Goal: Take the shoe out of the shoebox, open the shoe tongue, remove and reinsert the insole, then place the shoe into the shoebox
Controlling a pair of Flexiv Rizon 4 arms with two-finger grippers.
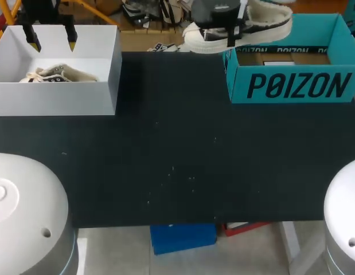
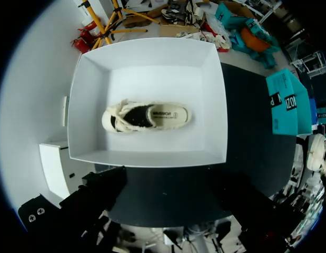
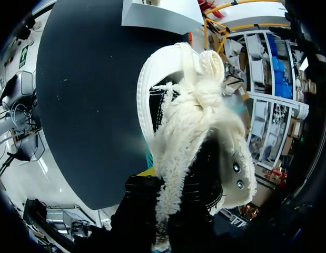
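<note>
A cream and black shoe [image 1: 58, 74] stands on its sole in the white shoebox [image 1: 57, 98] at the table's far left. My left gripper [image 1: 51, 40] hangs open above that box, nothing between its fingers. Looking straight down from the left wrist, the shoe [image 2: 147, 117] lies in the middle of the white box [image 2: 215, 105]. At the far right my right gripper [image 1: 233, 33] is shut on a second cream and black shoe [image 1: 263, 26], holding it in the air over the back left corner of the teal shoebox [image 1: 292, 86]. In the right wrist view this shoe [image 3: 199, 121] fills the space ahead of the fingers.
The black table top [image 1: 177, 149] lies bare between the two boxes. My arms' white bases [image 1: 22, 212] [image 1: 344, 217] stand at the near corners. The teal box is open with brown card inside.
</note>
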